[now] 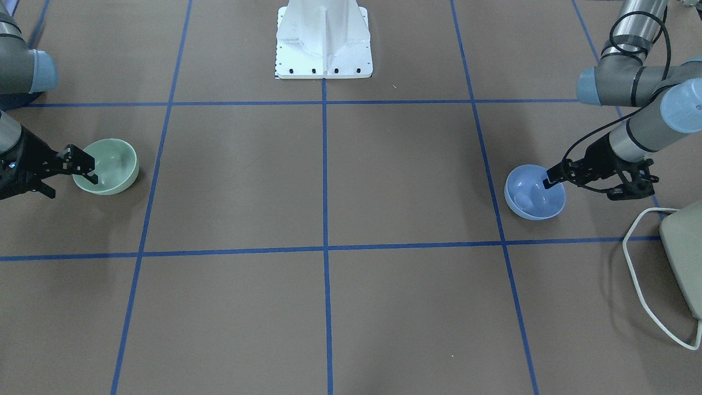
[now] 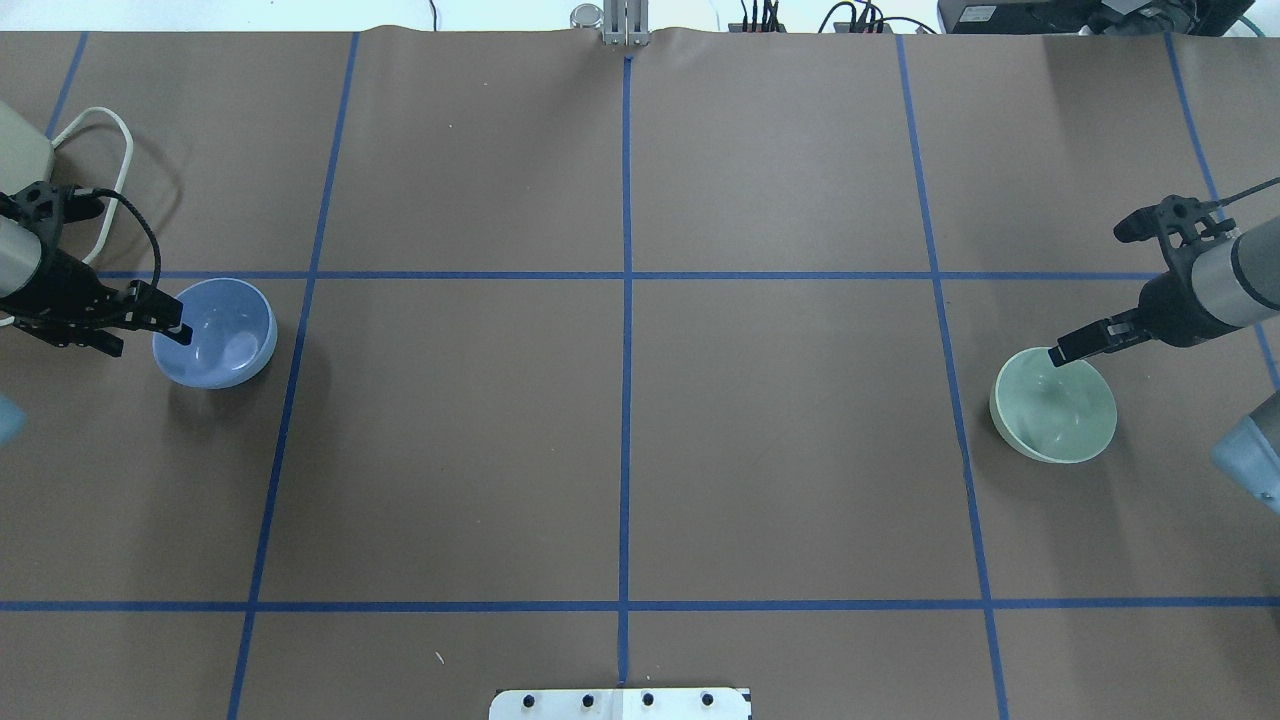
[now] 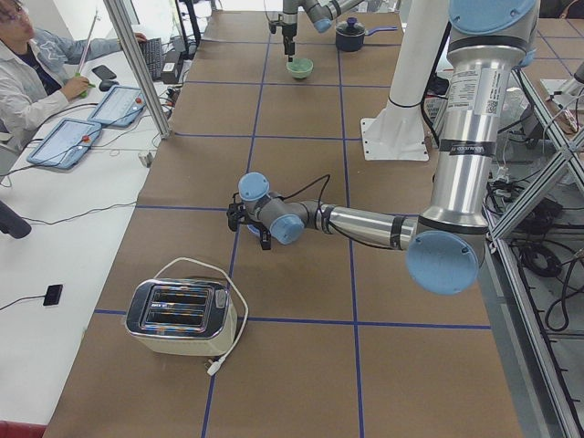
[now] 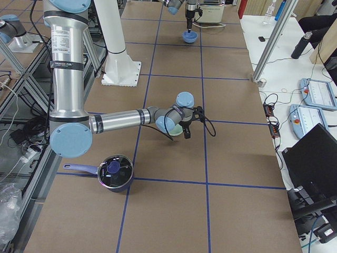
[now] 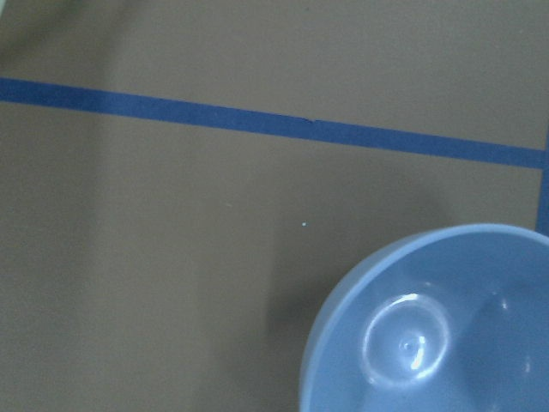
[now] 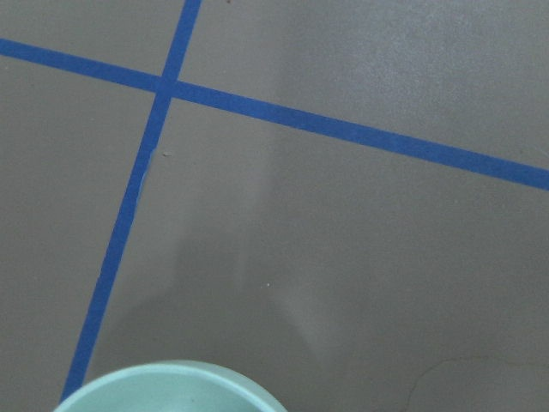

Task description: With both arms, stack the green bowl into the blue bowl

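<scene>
The right jaws hover open at the rim of the green bowl point(image 2: 1065, 420); the left jaws hover by the blue bowl point(image 2: 225, 340), well apart at its nine o'clock.

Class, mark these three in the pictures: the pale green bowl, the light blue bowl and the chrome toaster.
pale mint-green round plastic bowl point(image 2: 1060, 415): overhead view, inside floor.
periwinkle-blue round plastic bowl point(image 2: 222, 338): overhead view, inside floor.
chrome box-shaped metal toaster point(image 3: 178, 306): left side view, slotted top.
</scene>
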Robot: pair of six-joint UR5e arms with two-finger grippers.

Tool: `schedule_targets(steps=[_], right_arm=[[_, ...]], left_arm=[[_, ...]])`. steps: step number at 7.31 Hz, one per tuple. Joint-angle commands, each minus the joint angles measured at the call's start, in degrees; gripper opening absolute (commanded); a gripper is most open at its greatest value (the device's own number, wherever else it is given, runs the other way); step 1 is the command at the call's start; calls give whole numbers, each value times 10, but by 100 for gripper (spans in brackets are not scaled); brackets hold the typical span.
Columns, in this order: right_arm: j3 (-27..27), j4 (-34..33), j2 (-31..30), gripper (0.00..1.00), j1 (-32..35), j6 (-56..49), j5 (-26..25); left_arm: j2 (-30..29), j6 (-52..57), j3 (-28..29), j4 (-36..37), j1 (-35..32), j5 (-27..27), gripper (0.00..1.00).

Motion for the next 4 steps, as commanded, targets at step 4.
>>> schedule_targets(steps=[4], right_arm=[[-1,0,1,100,-1,0,0]], left_arm=[[-11,-39,7,-21,3,1,44]])
